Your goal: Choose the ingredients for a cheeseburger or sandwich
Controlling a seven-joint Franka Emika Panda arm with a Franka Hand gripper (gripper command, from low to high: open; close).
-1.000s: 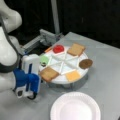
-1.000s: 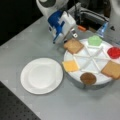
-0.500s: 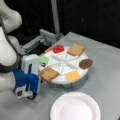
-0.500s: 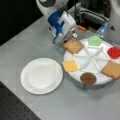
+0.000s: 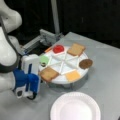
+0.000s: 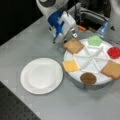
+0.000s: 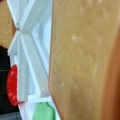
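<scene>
The ingredient pieces lie in a white sectioned tray [image 5: 59,79] [image 6: 93,57]: two toast squares [image 5: 48,74] [image 5: 76,49], green lettuce [image 5: 44,59], a red tomato [image 5: 58,48], a brown patty [image 5: 85,63] and yellow cheese [image 5: 73,75]. My gripper [image 5: 43,65] [image 6: 71,35] is at the tray's rim, right at the near toast square [image 6: 73,46]. That toast [image 7: 82,60] fills most of the wrist view, with the tomato [image 7: 12,85] and lettuce [image 7: 43,112] beyond it. No cheeseburger or sandwich is in view.
A white paper plate [image 5: 75,108] [image 6: 41,75] lies on the grey table next to the tray with nothing on it. A metal bracket [image 5: 42,40] and a post [image 5: 55,17] stand behind the tray. The table's dark edge is close by [image 6: 12,110].
</scene>
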